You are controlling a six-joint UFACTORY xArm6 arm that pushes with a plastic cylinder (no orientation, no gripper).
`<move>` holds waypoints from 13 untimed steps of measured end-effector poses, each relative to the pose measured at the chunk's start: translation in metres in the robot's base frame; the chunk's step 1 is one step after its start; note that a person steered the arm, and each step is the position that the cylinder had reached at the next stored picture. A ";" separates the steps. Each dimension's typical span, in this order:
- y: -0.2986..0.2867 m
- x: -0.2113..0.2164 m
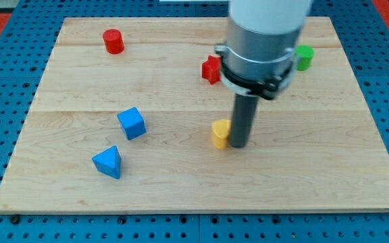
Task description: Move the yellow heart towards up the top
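My tip (238,145) sits on the board (181,196), touching the yellow heart (219,133) on its right side. No jaws here, just a bare rod. From the heart: red star (211,69) above, partly hidden by my arm; green block (304,57) up right; blue cube (132,123) left; blue pyramid (107,163) lower left; red cylinder (113,41) far upper left.
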State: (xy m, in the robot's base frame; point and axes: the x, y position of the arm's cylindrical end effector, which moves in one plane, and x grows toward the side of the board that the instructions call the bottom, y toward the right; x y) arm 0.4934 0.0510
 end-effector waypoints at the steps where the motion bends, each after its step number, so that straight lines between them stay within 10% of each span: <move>1: -0.022 -0.037; 3: -0.002 0.051; 5: -0.065 -0.064; 11: -0.166 -0.146; 13: -0.055 -0.218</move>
State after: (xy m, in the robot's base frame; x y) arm 0.2755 -0.0044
